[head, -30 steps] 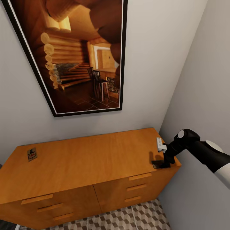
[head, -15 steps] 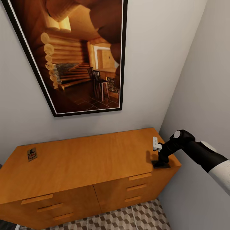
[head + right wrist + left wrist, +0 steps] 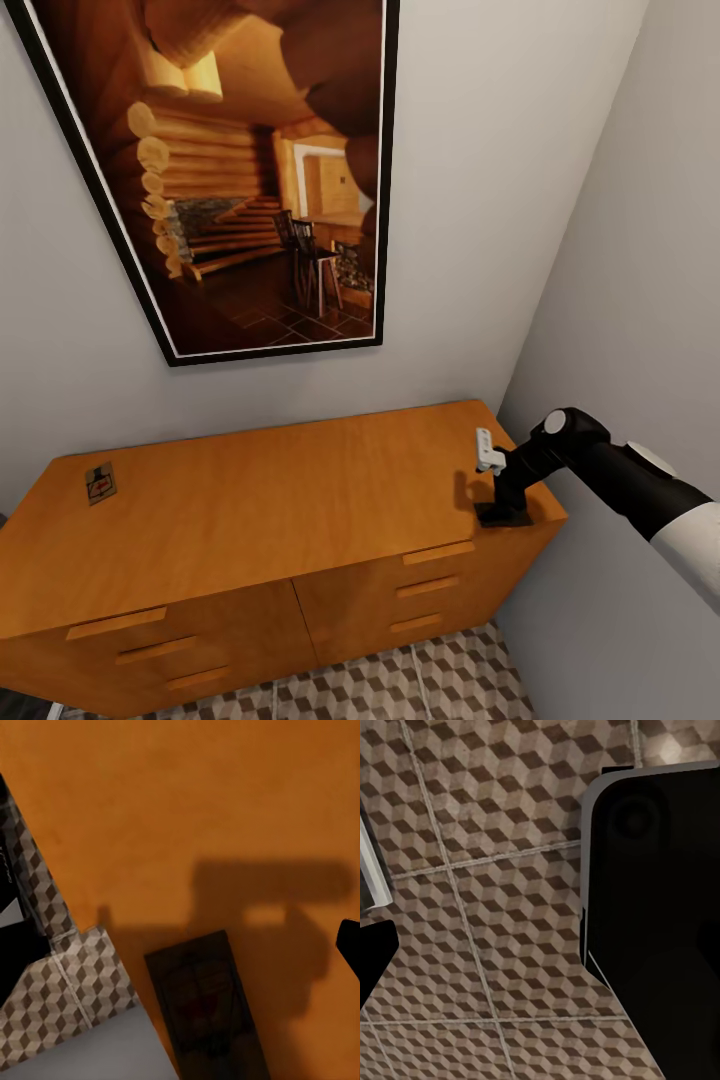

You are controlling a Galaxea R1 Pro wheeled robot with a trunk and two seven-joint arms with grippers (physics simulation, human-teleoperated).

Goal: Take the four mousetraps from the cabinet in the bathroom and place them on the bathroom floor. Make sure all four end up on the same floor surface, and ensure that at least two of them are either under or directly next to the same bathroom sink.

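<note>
Right end effector (image 3: 503, 512) above shadowed mousetrap (image 3: 208, 1009), grip state unclear; long axis probably along cabinet (image 3: 280, 500) length.

Right arm (image 3: 640, 480): white sleeve-like upper segment, glossy black forearm, rounded black wrist joint with a pale grey round cap. Small white block-shaped piece sits on the wrist. Right tool (image 3: 503, 515) black, flat-ended. Left wrist view: big black rounded-corner housing (image 3: 660, 907) with thin pale edge; a second black part at the frame edge.
</note>
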